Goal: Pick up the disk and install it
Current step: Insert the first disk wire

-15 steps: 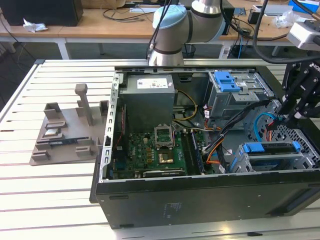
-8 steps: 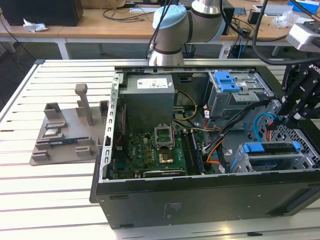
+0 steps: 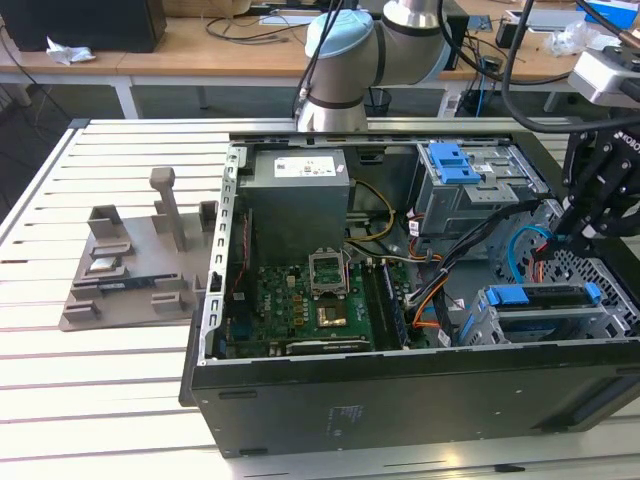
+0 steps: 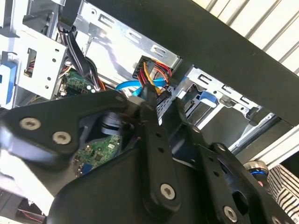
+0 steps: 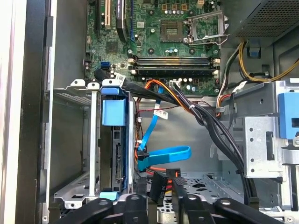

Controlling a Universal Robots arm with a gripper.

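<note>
Beside tool [image 3: 578, 235], disk [image 3: 540, 297] sits caged.

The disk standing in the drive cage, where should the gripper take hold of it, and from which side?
Probably by the blue rail along the disk, coming straight in through the open side of the case. The disk stands on edge in the grey cage, whose walls cover its flat faces, so that railed edge looks like the only free part.

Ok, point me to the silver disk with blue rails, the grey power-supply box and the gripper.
Silver disk with blue rails [image 3: 545, 300]: exterior view, on its blue top rail, seated in the cage.
Grey power-supply box [image 3: 298, 215]: exterior view, on its flat top.
Gripper [image 5: 161, 205]: first wrist view, between the black fingertips.
</note>
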